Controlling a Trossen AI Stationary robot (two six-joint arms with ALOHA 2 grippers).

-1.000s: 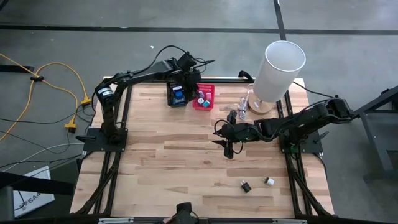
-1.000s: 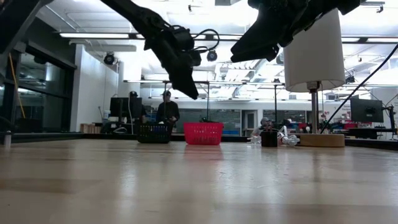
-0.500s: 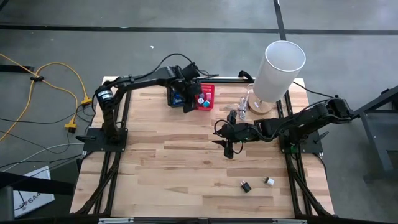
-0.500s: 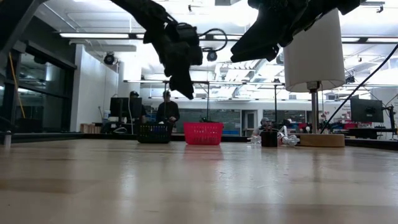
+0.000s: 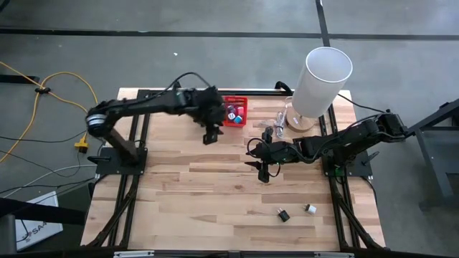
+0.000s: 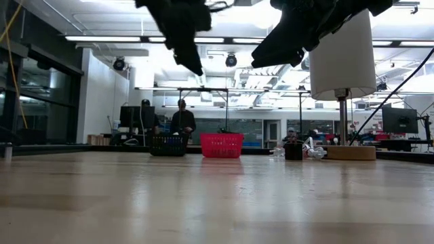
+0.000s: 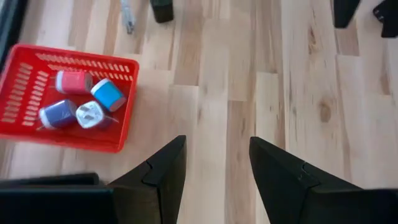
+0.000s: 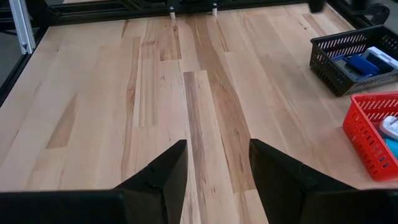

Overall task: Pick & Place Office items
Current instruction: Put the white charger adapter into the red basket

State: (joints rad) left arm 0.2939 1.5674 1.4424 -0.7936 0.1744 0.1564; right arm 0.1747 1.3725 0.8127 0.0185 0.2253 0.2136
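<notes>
Table (image 5: 201, 186): light wood planks, grain running side to side in the high view, set in a black frame on a grey floor. Yellow cable (image 5: 68, 93) on the floor beside the left arm. Low view: open hall behind the table with ceiling light strips, monitors, and two people behind the baskets.

Red mesh basket (image 5: 235, 112) at the far edge, holding four small items in the left wrist view: one red-white (image 7: 73, 81), one light blue (image 7: 108, 94), one dark blue (image 7: 57, 114), one white (image 7: 91, 113); long axes not discernible. Black mesh basket (image 8: 354, 57) beside it, holding blue pieces (image 8: 359, 63), seen in the right wrist view; mostly covered by the left arm from above.

Two small items on the near right part of the table, close together: one black (image 5: 283, 214), one white (image 5: 310, 209). Orientation too small to tell. More small items (image 5: 278, 120) at the base of the tall white cylinder (image 5: 319, 80), count unclear.

Left end effector (image 5: 209, 135): above bare wood just in front of the baskets, fingers apart, nothing between them.

Right end effector (image 5: 263, 172): over the table centre, fingers apart, empty.
</notes>
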